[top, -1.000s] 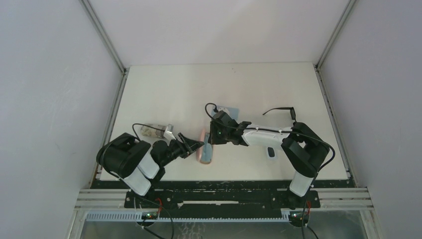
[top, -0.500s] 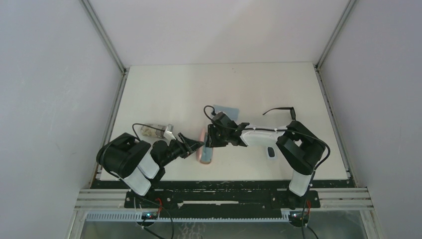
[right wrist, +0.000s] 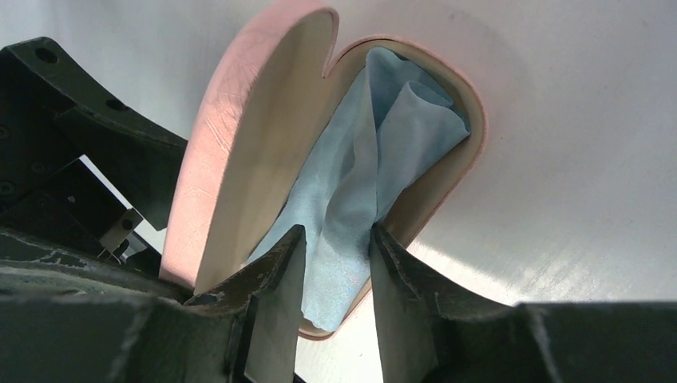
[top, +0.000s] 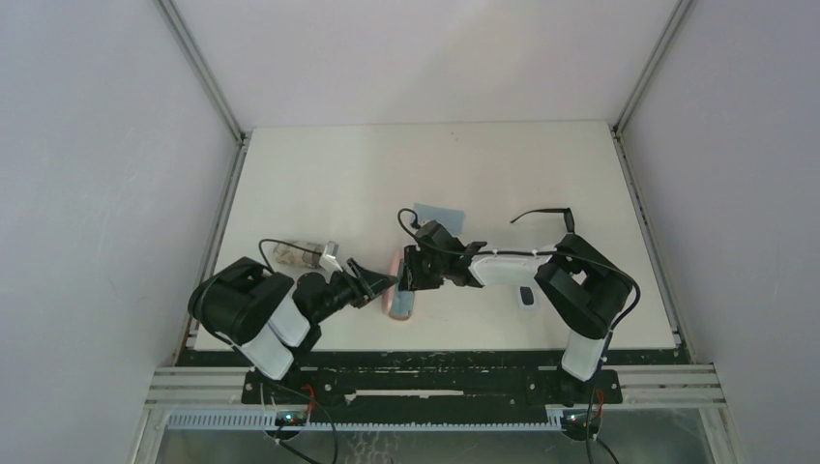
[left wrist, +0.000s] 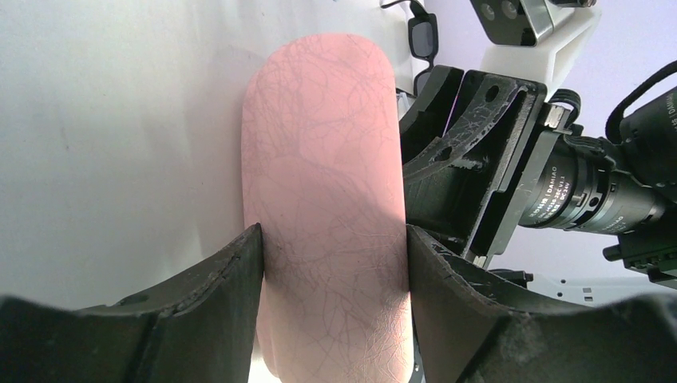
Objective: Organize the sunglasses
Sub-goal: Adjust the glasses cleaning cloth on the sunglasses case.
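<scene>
Nearest to me, my left claw (left wrist: pixel 333 239) is clamped across the width of the pink case (left wrist: pixel 319 128), one finger pressed on each long side, and that grip is the first thing I worry about. The shell is smooth and rounded, so if I squeeze unevenly I judge it could squirt out or twist on the counter (top: pixel 338 174). Just past it, my right claw (right wrist: pixel 335 233) reaches into the open mouth of the case. Its fingers stand partly apart with a fold of the blue cloth (right wrist: pixel 391 120) between them, and I cannot tell whether they pinch the fold or only straddle it. If the cloth clings to a finger when I pull away, I think it will come out with me. It sits crumpled and high in the shell, which could leave too little room for the glasses and stop the lid from closing. The lid leans close over my right fingers and might drop onto them. Farther out, a second blue cloth (top: pixel 440 211) lies flat on the counter. Farthest of all, the sunglasses (left wrist: pixel 422 37) lie on the counter beyond my right arm, well apart from the case. Their thin temples look easy to bend or miss in a careless pinch.
</scene>
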{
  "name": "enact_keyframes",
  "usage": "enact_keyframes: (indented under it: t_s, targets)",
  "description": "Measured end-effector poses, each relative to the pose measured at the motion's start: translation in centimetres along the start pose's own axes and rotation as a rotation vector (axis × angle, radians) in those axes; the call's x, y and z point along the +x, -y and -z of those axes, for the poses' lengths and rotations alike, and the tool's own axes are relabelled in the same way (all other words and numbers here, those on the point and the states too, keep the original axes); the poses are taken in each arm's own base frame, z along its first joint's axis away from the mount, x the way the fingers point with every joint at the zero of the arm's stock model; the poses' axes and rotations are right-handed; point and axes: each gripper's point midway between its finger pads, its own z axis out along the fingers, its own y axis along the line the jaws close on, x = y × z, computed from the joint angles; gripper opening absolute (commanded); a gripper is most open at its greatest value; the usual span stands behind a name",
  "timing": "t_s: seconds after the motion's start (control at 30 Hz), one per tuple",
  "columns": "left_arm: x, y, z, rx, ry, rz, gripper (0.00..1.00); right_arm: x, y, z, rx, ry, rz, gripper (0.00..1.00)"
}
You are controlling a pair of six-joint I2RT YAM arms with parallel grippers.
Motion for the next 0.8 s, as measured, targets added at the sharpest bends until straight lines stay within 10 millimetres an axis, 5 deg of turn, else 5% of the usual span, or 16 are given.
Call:
enact_keyframes:
  t_s: [0.8]
  targets:
    - [0.1, 0.0, 0.0, 0.0, -0.002, 0.001, 0.21, 0.9, -2.0, 1.6, -0.166, -0.047, -0.06, 0.3]
